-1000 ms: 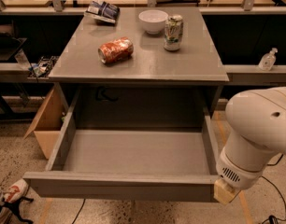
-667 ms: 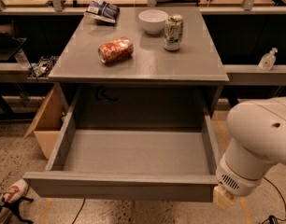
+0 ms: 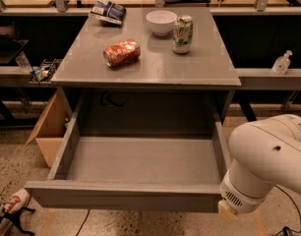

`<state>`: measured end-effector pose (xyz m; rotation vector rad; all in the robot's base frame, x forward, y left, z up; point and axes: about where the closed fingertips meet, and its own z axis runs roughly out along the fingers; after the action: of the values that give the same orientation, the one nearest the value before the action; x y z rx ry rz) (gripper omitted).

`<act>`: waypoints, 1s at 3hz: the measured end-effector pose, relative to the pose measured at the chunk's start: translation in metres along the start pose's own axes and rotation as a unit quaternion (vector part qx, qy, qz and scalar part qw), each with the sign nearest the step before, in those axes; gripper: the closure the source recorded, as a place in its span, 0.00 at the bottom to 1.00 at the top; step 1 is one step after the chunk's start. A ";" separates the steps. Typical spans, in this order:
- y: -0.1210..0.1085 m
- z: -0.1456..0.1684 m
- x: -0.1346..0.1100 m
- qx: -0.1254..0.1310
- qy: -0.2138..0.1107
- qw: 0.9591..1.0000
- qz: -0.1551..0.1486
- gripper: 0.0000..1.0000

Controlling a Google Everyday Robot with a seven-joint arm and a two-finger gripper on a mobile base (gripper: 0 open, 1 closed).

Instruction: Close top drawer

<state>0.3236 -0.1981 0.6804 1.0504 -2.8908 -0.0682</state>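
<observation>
**Operator A:** Report task status.

**Operator B:** Not complete. We see the top drawer (image 3: 140,160) pulled far out from under the tabletop (image 3: 199,70). Its floor is bare and its front panel lies nearest the camera. We judge that the whole closing stroke is left to do.

**Operator A:** Report gripper position.

**Operator B:** The gripper (image 3: 228,211) is at the lower right, at the end of the white arm (image 3: 268,156). It sits just beside the right-hand end of the drawer's front panel, on the outer side. We cannot confirm contact with the panel, because the arm housing covers that corner.

**Operator A:** Report gripper state.

**Operator B:** We cannot tell whether it is apart or together. Only a small tan part shows below the housing.

**Operator A:** State the remaining procedure.

**Operator B:** In our judgement, the front panel must be pushed toward the cabinet until it sits flush beneath the tabletop. A push at the right end alone may skew the drawer, so a point nearer the middle is preferable. The bowl (image 3: 161,22), the upright can (image 3: 182,34) and the red can (image 3: 122,53) rest on the tabletop, above the drawer's path.
</observation>
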 end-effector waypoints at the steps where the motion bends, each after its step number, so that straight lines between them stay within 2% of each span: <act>1: -0.003 0.011 -0.007 0.014 -0.001 1.000 -0.002 1.00; 2: -0.006 0.018 -0.016 0.027 -0.014 1.000 -0.007 1.00; 3: -0.010 0.018 -0.032 0.043 -0.045 0.998 -0.022 1.00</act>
<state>0.3532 -0.1848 0.6599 1.1540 -2.9762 0.0054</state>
